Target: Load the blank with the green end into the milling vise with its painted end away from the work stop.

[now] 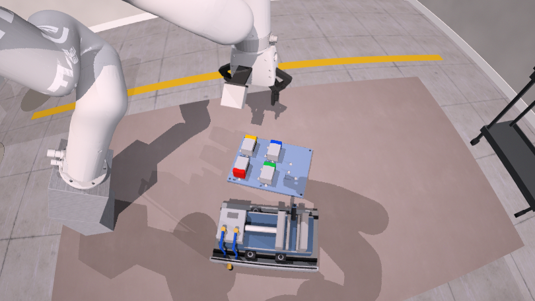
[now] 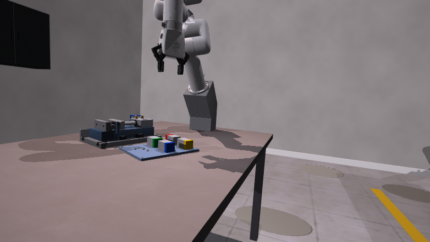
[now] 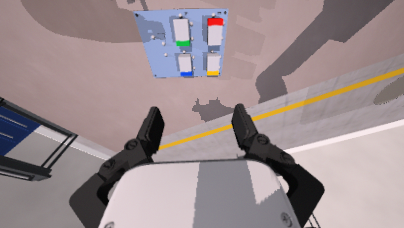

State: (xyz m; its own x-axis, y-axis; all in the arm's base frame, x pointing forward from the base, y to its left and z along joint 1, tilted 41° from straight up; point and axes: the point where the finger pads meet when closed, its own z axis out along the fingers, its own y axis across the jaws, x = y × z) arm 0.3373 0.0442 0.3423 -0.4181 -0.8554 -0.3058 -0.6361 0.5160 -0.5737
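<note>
The grey blank with the green end (image 1: 267, 173) lies on the blue infeed plate (image 1: 269, 161), in the row nearer the vise; it also shows in the side view (image 2: 154, 141) and in the wrist view (image 3: 181, 32). Blanks with red (image 1: 240, 167), yellow (image 1: 248, 144) and blue (image 1: 273, 150) ends lie on the same plate. The milling vise (image 1: 266, 234) stands in front of the plate, its jaws apart with nothing between them. My gripper (image 2: 168, 66) is open and empty, high above the table near its far edge, well away from the plate; its fingers show in the wrist view (image 3: 197, 127).
The vise's hosed block (image 1: 230, 223) is on the left, the fixed jaw (image 1: 304, 232) on the right, the work stop rod (image 1: 294, 212) at the plate end. The robot base (image 1: 82, 194) stands left of the vise. A dark stand (image 1: 512, 145) is off the table's right edge.
</note>
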